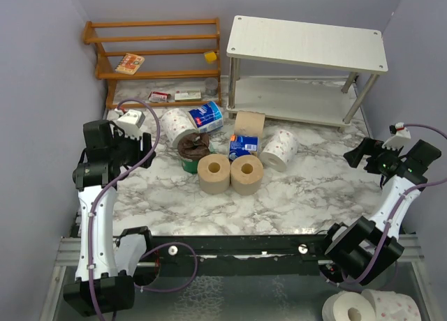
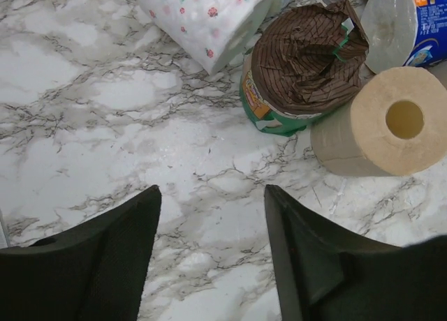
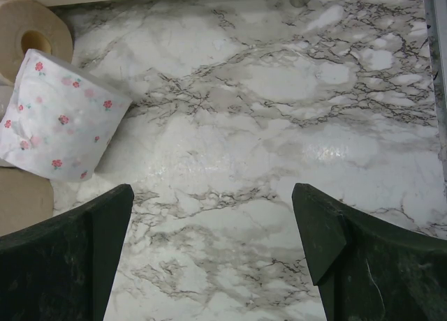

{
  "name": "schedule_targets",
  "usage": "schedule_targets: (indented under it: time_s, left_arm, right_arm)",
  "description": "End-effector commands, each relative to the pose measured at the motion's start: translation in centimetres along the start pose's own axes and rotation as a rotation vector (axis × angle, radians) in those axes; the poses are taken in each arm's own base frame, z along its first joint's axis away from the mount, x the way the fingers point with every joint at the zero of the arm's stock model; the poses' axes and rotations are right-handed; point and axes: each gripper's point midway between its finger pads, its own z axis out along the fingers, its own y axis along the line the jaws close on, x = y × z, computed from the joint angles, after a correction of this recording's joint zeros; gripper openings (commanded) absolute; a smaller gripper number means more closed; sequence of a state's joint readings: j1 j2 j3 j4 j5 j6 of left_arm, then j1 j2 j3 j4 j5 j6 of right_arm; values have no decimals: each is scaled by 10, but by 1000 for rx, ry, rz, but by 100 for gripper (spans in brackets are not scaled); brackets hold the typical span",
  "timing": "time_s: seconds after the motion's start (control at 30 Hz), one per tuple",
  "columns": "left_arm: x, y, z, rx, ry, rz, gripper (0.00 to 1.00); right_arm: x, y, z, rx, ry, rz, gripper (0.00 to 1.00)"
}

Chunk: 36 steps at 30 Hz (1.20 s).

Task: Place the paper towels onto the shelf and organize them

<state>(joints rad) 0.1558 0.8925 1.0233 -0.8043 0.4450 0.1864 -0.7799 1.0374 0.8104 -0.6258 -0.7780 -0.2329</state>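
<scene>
1. Hovering my left hand (image 2: 213, 195) half-spread and empty over the tabletop (image 2: 105, 112).
2. My right hand (image 3: 213, 192) gapes wide, holding nothing, beside a pink-dotted roll (image 3: 59, 118).
3. The paper towels (image 1: 214, 173) lie clustered on the tabletop, in front of the shelf (image 1: 307, 42).

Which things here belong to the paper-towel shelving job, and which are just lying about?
Job:
tan rolls
pink-dotted white rolls
blue-wrapped roll
brown-and-green wrapped roll
white shelf

Lying about:
wooden rack
packet on that rack
</scene>
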Motion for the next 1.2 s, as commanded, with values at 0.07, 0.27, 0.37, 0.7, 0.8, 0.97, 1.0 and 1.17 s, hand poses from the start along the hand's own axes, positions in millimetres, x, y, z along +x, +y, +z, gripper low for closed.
schedule_targets:
  time_s: [0.07,0.27,0.37,0.7,0.8,0.97,1.0,1.17]
  left_arm:
    - [-4,10,-8,-78,-38,19,77]
    - [5,23,2,-119,6,11,69]
    - [11,29,10,-132,45,-11,65]
    - [16,37,17,-161,68,-29,65]
    - [13,36,12,-164,50,-19,73]
    - [4,41,-5,-241,-21,1,99]
    - [2,40,-8,-245,-36,6,99]
    - [-4,34,-18,-241,-91,27,99]
  right_arm:
    - [-13,2,-4,7,-33,-31,98]
    - [-13,2,-4,8,-33,-32,98]
    - [-14,3,-6,12,-38,-39,98]
    - [-13,4,-4,-1,-36,-35,100]
    - [-13,3,-4,-2,-33,-34,100]
    - [-17,11,-9,-23,-53,-73,100]
    - [-18,16,-11,-36,-62,-91,100]
    - [-35,42,-27,-119,-125,-202,100]
